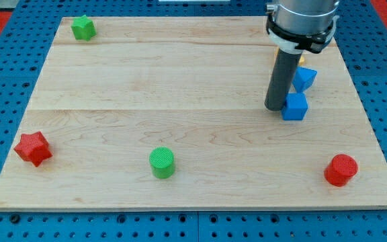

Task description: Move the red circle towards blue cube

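Note:
The red circle (341, 169), a short cylinder, stands near the board's bottom right corner. The blue cube (295, 106) sits right of centre, well above it. My tip (274, 107) rests on the board just left of the blue cube, touching or nearly touching its left side. The tip is far from the red circle, up and to the left of it. A second blue block (305, 78), of unclear shape, lies just above and to the right of the cube, beside the rod.
A green cylinder (162, 163) stands at bottom centre. A red star (33, 148) lies at the left edge. A green star-like block (82, 27) sits at the top left corner. A sliver of a yellow or orange block (301, 60) shows behind the rod.

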Robot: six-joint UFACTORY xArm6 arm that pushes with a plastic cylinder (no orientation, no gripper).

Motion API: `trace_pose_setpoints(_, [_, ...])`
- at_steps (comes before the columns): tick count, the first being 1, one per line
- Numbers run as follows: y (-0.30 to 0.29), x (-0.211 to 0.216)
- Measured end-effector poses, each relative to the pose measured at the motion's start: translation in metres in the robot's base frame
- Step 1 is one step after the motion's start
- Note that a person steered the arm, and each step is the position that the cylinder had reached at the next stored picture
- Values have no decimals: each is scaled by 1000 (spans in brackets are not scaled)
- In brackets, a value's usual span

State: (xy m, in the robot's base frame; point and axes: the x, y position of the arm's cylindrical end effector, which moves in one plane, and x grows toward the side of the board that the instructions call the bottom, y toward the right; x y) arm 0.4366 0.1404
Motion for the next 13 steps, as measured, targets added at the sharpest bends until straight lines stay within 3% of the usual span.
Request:
trace_pose_setpoints(2, [30, 0])
trace_pose_setpoints(4, [-24, 32])
trace_pose_setpoints(6, [-42, 159])
trace_pose_setpoints(7, [-10, 182])
trace_pose_setpoints(9, [111, 170])
trace_pose_setpoints(10, [126, 146])
trace_pose_setpoints(13, [70, 149])
